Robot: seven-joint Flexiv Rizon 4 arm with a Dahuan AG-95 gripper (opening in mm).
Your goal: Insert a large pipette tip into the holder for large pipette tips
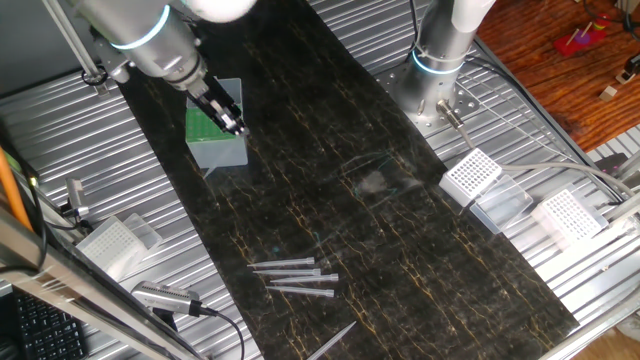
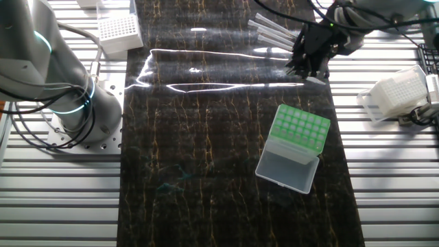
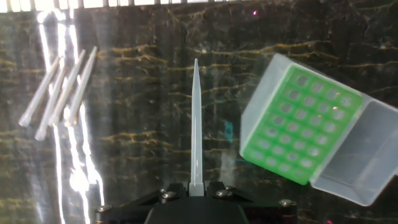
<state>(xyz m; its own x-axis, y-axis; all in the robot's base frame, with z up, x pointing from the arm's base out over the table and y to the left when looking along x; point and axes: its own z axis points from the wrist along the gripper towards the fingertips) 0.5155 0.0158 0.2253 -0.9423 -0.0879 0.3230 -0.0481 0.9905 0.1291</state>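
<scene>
In the hand view my gripper (image 3: 196,186) is shut on the wide end of a large pipette tip (image 3: 196,118), a pale translucent cone that points straight away from the hand. The tip hangs above the dark mat, left of the holder for large pipette tips (image 3: 300,124). That holder is a green perforated rack with its translucent lid (image 3: 360,158) folded open beside it. In one fixed view the gripper (image 1: 232,120) overlaps the holder (image 1: 207,124). In the other fixed view the gripper (image 2: 309,65) is short of the holder (image 2: 300,129).
Several loose tips (image 3: 59,93) lie on the mat, also seen as loose tips (image 1: 295,272) in one fixed view. White perforated racks (image 1: 470,175) (image 1: 565,215) (image 1: 105,245) stand on the metal table beside the mat. A second arm's base (image 2: 65,89) stands at the mat's edge.
</scene>
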